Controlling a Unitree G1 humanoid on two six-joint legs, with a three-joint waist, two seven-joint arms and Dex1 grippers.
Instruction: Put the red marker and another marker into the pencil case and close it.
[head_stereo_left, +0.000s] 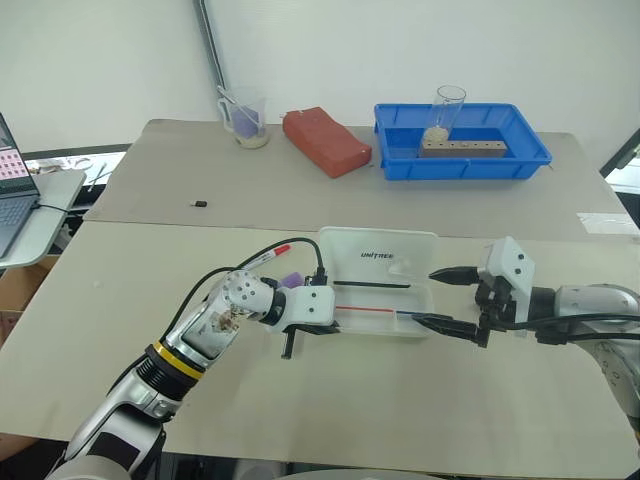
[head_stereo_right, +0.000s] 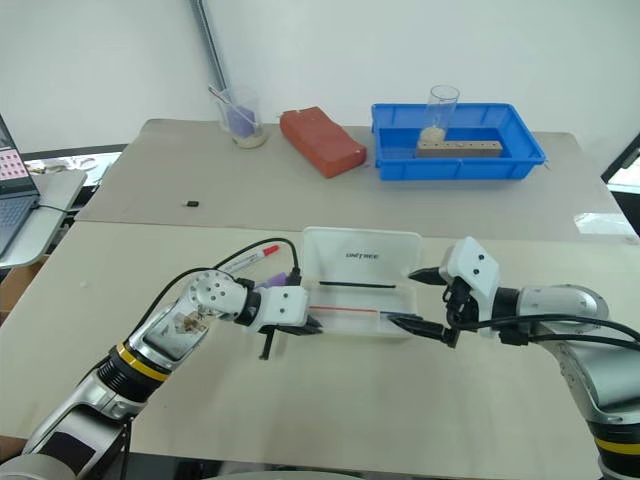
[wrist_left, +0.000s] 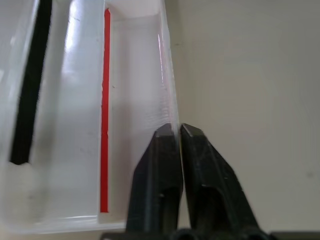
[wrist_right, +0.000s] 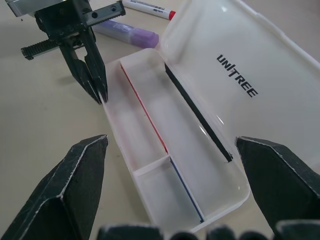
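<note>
Case (wrist_right: 210, 100) open on desk (head_stereo_left: 300, 420), lid flipped back, "UNITREE" in dark print on lid. Thin red, black, blue pens inside. Left end effector (wrist_right: 100, 90) pinched on case's front wall, near corner. Right end effector (head_stereo_left: 448, 298) spread wide at opposite end. Red marker (wrist_right: 147, 7) & purple highlighter (wrist_right: 127, 32) on desk just beside case, near left end effector.

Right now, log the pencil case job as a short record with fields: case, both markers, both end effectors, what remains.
pencil case: lid open, thin red, black and blue pens inside
red marker: on the table beside the case, not in it
purple marker: on the table beside the case, next to the red marker
left end effector: fingers nearly together, pinching the near wall of the case
right end effector: wide open at the other end of the case, holding nothing
remaining: both markers in, lid shut
</note>
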